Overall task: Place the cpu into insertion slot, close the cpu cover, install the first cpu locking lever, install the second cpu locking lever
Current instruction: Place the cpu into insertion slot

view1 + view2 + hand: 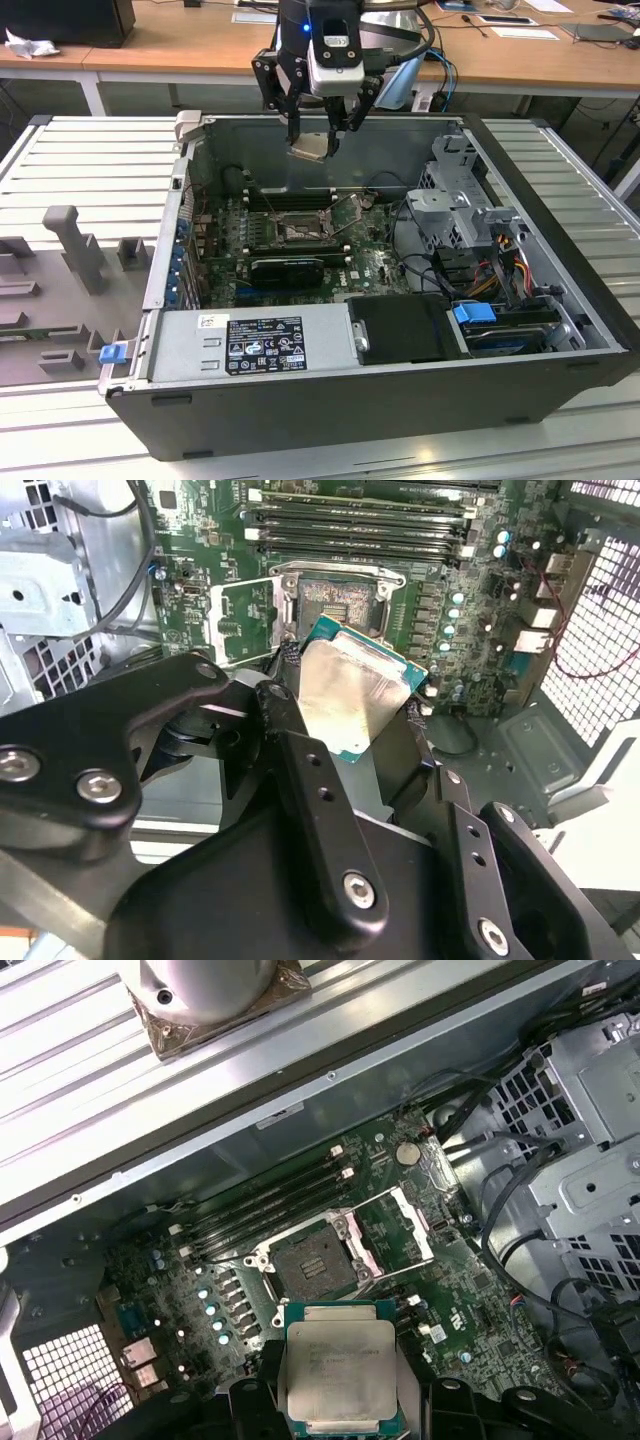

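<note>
The cpu (307,149), a thin flat square with a dull silvery lid and green edging, is pinched at opposite edges by the black fingers of the gripper (315,138), at the upper centre of the exterior view. It is held tilted, clear above the open grey computer case (400,405). Below it, near mid-frame, the insertion slot (300,230) lies bare, dark-centred within a silver rim. In the first wrist view the cpu cover (415,1222) stands raised beside the slot.
</note>
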Controlling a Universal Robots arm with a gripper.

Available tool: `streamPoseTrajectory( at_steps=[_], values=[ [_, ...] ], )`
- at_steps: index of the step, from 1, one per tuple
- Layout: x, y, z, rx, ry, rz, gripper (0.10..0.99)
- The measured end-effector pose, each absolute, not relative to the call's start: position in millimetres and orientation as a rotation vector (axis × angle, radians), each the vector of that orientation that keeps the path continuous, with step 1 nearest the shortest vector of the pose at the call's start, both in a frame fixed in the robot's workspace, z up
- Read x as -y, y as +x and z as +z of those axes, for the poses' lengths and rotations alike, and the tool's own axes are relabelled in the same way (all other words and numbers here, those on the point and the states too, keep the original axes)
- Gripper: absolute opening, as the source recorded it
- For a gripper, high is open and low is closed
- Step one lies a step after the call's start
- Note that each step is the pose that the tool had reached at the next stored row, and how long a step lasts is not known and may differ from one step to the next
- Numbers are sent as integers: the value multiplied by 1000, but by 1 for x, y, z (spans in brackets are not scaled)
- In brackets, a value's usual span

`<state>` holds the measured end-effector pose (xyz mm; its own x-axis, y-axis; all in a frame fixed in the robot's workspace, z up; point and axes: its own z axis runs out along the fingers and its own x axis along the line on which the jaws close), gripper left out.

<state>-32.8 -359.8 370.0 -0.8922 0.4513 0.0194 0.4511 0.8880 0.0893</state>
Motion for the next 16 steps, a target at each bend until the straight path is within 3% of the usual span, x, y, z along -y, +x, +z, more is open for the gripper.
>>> streamPoseTrajectory(
  at_steps=[16],
  values=[
    [360, -33, 370, -3010, 865, 143, 529]
  ],
)
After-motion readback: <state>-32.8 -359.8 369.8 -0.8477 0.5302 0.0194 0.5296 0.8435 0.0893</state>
